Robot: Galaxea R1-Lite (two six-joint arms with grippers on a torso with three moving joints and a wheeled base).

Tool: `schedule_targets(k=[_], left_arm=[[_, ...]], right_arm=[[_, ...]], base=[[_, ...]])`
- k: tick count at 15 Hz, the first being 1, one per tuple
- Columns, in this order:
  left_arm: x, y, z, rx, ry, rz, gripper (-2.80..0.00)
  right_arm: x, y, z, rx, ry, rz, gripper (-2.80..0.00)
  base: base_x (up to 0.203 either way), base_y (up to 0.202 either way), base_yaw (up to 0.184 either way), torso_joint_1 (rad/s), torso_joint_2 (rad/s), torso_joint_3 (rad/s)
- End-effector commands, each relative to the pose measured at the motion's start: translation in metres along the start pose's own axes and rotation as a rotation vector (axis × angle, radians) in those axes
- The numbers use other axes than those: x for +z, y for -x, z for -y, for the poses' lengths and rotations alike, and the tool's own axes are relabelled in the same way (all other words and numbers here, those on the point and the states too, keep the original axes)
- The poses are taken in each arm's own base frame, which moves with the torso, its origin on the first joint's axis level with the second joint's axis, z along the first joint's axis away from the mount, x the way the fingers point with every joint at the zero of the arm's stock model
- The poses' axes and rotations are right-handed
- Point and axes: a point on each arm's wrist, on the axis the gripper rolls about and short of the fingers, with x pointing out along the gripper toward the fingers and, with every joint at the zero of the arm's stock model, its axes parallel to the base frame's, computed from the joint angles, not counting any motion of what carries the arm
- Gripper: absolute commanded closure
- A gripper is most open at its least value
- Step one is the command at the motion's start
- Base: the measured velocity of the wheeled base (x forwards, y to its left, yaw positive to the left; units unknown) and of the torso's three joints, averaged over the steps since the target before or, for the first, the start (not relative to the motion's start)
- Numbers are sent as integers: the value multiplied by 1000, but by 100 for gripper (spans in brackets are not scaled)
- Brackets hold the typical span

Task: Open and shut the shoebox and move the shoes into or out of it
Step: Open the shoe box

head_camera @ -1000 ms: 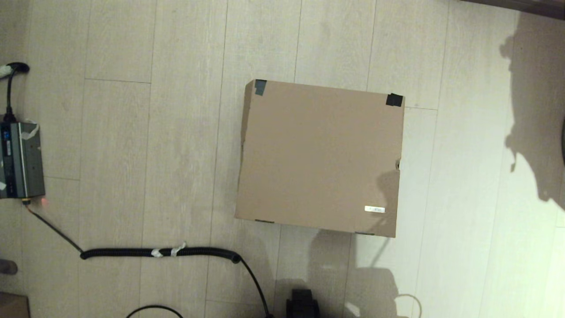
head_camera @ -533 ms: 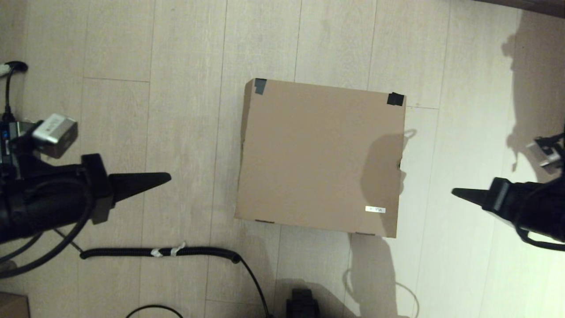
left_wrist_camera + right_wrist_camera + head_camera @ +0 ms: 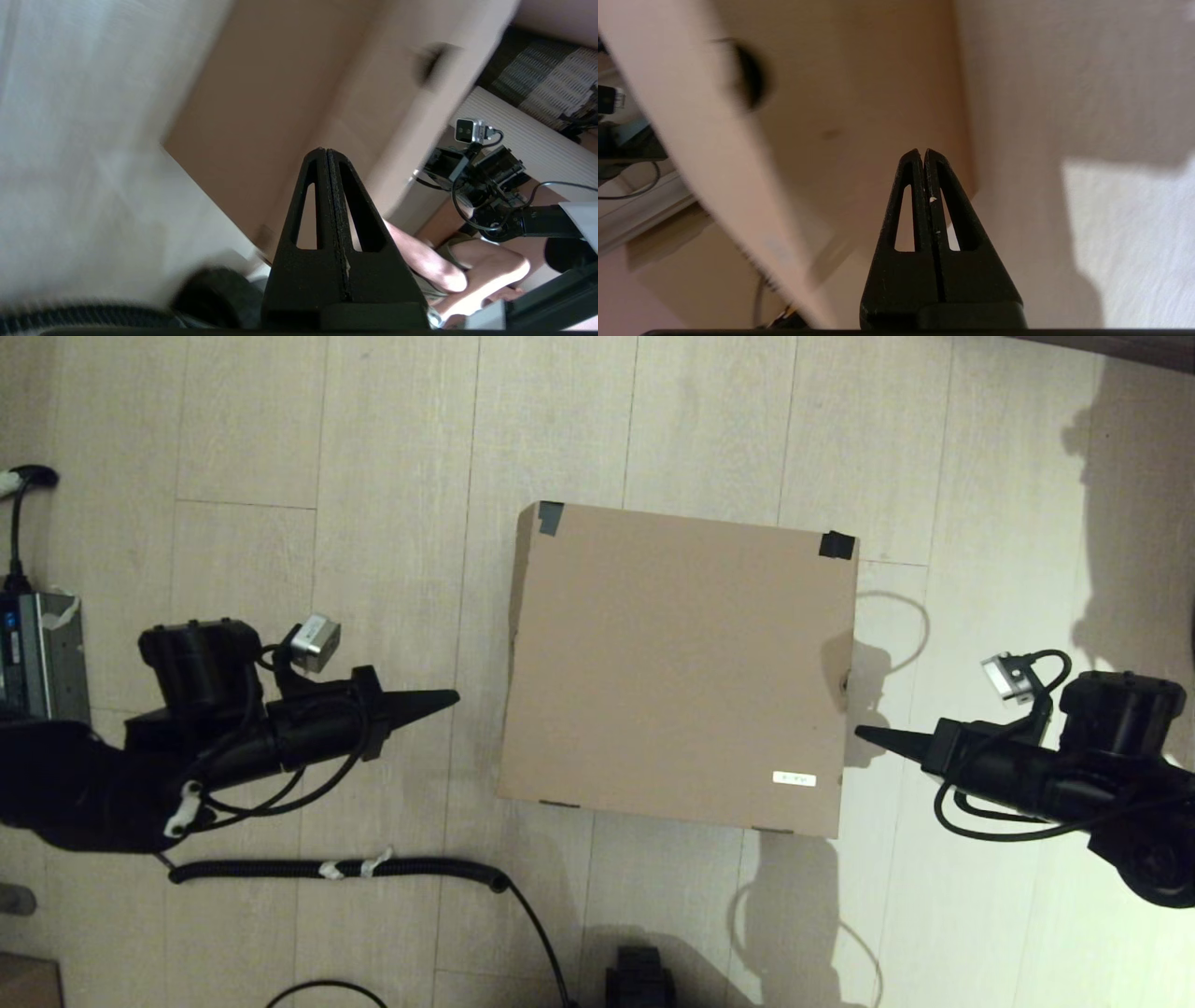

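Note:
The shoebox (image 3: 677, 663) lies on the floor with its lid down flat, black tape at its far corners and a small white label near its front right corner. The shoes are out of view. My left gripper (image 3: 455, 695) is shut and empty, its tip a short way left of the box's left side (image 3: 261, 107). My right gripper (image 3: 859, 733) is shut and empty too, its tip almost at the box's right side (image 3: 859, 107), near the front right corner. Neither gripper touches the box.
A coiled black cable (image 3: 336, 870) runs along the floor in front of my left arm. A grey electronics unit (image 3: 42, 658) sits at the far left. A black part of the robot base (image 3: 639, 980) shows at the bottom centre. A person's bare leg (image 3: 434, 266) is beyond the box.
Both arms came into view from the sides and closed in on the box. The left tip moved right toward its left side, the right tip moved left toward its right side. The box stayed put.

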Motion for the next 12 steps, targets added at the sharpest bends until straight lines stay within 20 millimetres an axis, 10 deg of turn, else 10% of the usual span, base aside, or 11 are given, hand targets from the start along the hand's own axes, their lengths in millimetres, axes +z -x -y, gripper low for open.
schedule_targets(k=[1, 12], left_arm=[[-8, -20, -30, 3, 26, -25, 0], [-13, -54, -36, -31, 22, -58, 0]], right_arm=[[-12, -9, 18, -13, -31, -27, 0], [-19, -24, 5, 137, -122, -96, 0]], base=[[0, 0, 0, 0, 0, 0], [0, 0, 0, 0, 0, 0]])
